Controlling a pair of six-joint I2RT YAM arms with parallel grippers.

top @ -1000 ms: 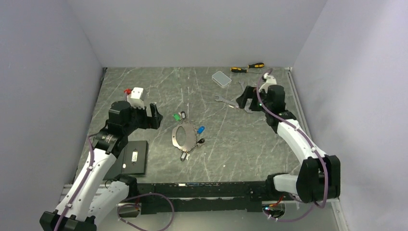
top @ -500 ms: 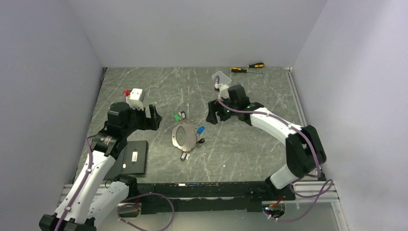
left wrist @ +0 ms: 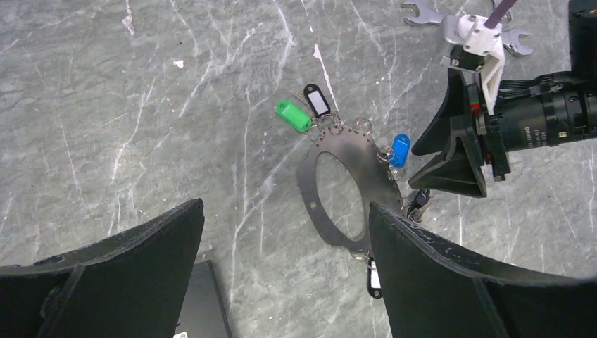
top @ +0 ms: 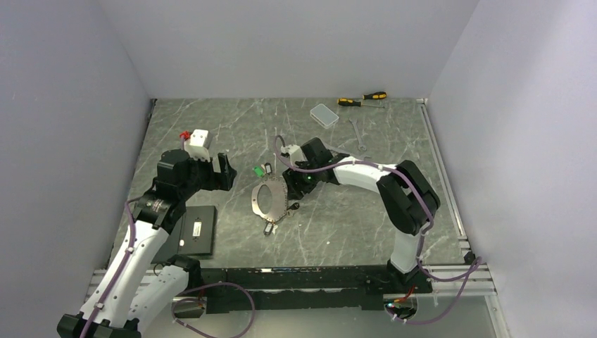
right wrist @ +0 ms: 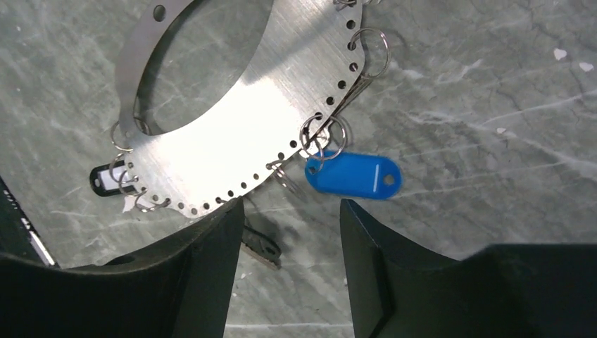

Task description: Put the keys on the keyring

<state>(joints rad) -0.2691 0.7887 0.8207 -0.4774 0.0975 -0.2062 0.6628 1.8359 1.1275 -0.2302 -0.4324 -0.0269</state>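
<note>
The keyring [top: 258, 204] is a flat silver oval plate with holes along its rim, lying mid-table; it also shows in the left wrist view [left wrist: 352, 151] and the right wrist view [right wrist: 246, 105]. Tagged keys hang on it by small rings: green [left wrist: 293, 115], black [left wrist: 317, 100], blue [right wrist: 352, 174] and black [right wrist: 109, 176]. A dark key [right wrist: 259, 246] lies on the table just below the plate. My right gripper [top: 290, 184] is closing and empty, low over the plate's right edge, jaws straddling the dark key. My left gripper [top: 224, 171] is open and empty, raised to the left of the plate.
A black flat box [top: 193, 231] lies at the front left. A silver wrench [top: 359, 135], a clear plastic box [top: 324, 114] and two screwdrivers [top: 362, 98] lie at the back right. White walls close in three sides.
My right arm has swung left from the wrenches at the back right to the keyring's right edge. The left arm has barely moved. The left gripper stays open; the right one is closing.
</note>
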